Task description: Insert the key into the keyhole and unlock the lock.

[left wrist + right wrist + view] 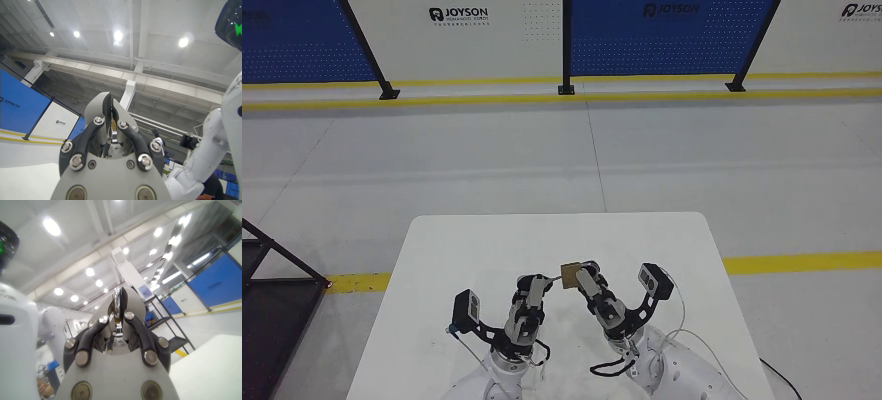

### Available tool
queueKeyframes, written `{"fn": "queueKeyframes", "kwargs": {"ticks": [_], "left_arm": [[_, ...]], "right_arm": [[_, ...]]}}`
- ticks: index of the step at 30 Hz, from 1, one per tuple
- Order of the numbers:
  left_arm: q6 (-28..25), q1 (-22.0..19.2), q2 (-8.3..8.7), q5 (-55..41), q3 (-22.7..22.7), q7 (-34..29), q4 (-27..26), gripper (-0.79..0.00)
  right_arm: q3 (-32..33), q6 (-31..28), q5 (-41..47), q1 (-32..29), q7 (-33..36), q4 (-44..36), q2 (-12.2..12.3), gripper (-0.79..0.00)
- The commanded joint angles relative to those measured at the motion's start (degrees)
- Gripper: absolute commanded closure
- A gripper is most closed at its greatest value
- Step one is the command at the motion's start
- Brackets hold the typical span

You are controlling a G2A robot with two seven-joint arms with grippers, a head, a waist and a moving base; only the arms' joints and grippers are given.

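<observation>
Both grippers are raised above the white table (492, 250), facing each other. My right gripper (585, 274) is shut on a brass padlock (570, 271). The lock's silver shackle and brass body (117, 306) are pinched between this gripper's (121, 291) fingers. My left gripper (540, 284) is shut on a small key (553, 282), and a brass part of the key (114, 125) sits deep between its (111, 101) fingers. In the top view the key's tip points at the padlock's side and is very close to it. I cannot tell whether the two touch.
A black metal rack (272, 265) stands on the floor left of the table. The table top (208, 361) lies below the right gripper. Blue and white barrier panels (662, 35) line the far side of the floor.
</observation>
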Motion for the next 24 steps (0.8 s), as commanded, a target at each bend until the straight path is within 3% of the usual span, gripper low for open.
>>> {"fn": "queueKeyframes", "kwargs": {"ticks": [1, 24], "left_arm": [[-0.22, 0.04, 0.07, -0.18, -0.01, -0.22, 0.02, 0.000], [-0.52, 0.31, 0.61, -0.42, -0.10, -0.52, -0.25, 0.000]], "right_arm": [[0.00, 0.00, 0.00, 0.00, 0.00, 0.00, 0.00, 0.000], [0.00, 0.00, 0.00, 0.00, 0.00, 0.00, 0.00, 0.000]]}}
